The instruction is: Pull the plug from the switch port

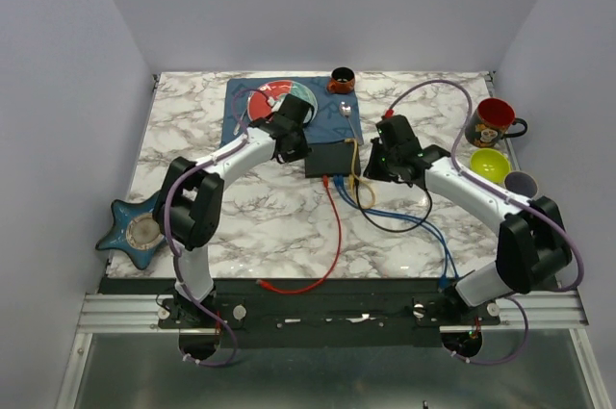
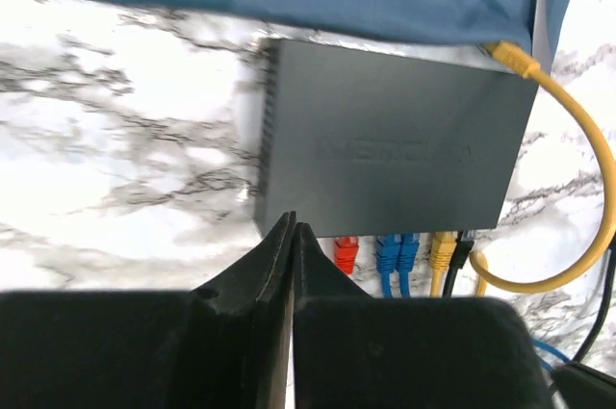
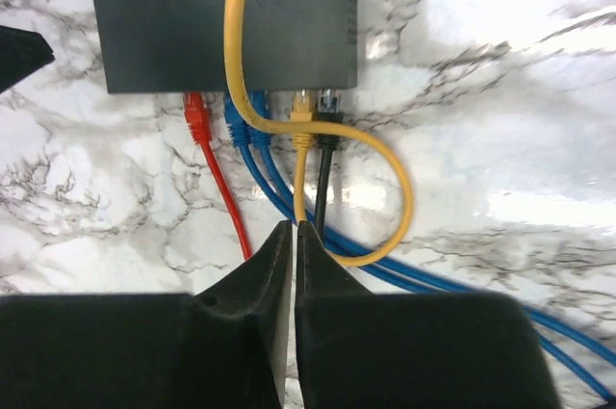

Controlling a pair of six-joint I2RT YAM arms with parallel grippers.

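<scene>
Since the switch (image 1: 332,157) is a light, flat box lying mid-table (image 1: 260,217) at the near edge of the blue placemat (image 1: 241,101), we judge it will slide unless one pincer steadies it. Its near edge carries a red plug (image 3: 196,117), blue plugs (image 3: 245,125), a yellow plug (image 3: 303,106) and a black plug (image 3: 328,106). Each looks small, stiff and latched, so we should pinch the body, not the limp cable. The left pincer (image 2: 292,226) and right pincer (image 3: 294,231) hover all but closed, holding nothing.

switch (image 3: 154,24) 1 | red cable (image 3: 219,188) 1 | blue cables (image 2: 389,257) 2 | yellow cable (image 3: 404,207) 1 | black cable (image 3: 321,188) 1
</scene>
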